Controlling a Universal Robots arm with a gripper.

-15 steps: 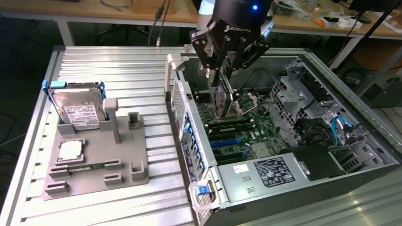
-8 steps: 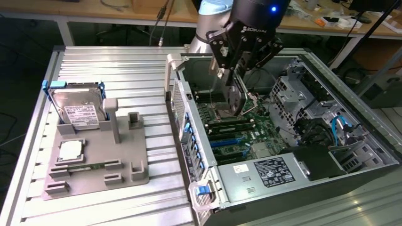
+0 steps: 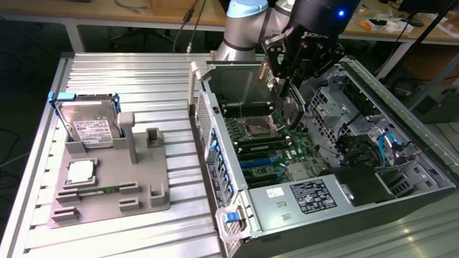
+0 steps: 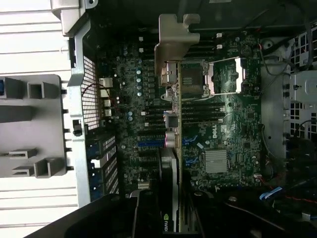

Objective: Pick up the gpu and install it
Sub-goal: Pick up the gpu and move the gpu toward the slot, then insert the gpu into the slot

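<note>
**Graphics card held over open tower**

My black two-fingered pincer (image 3: 285, 80) is clenched on the gpu (image 4: 179, 124), a thin, flat green circuit card with a narrow silver-beige metal bracket (image 4: 173, 34) at its far end. I hold the card on edge above the green motherboard (image 3: 269, 148) inside the open grey metal computer case (image 3: 208, 134). It hangs above the square metal-framed processor socket (image 4: 218, 74) and is not seated in any slot. It is well apart from the grey plastic fixture (image 3: 115, 199) on the ribbed aluminium table (image 3: 122, 70), where a silver hard drive with a white label (image 3: 90, 126) stands.

I judge the card to be light and stiff but fragile. Its smooth faces could slip in a loose grip, and a hard squeeze could crack solder joints. The safest hold looks to be across the dark cooler block near the middle, away from the contact edge and the small parts. The bracket end is likely to snag on the case wall.

The white lettering on my wrist housing (image 3: 315, 35) reads "ROBOTIQ". A pale green logo (image 4: 166, 224) sits on the card's dark block beside my fingers, and it looks like Nvidia's. The print on the white label (image 3: 308, 196) on the power supply is too fine to read.
</note>
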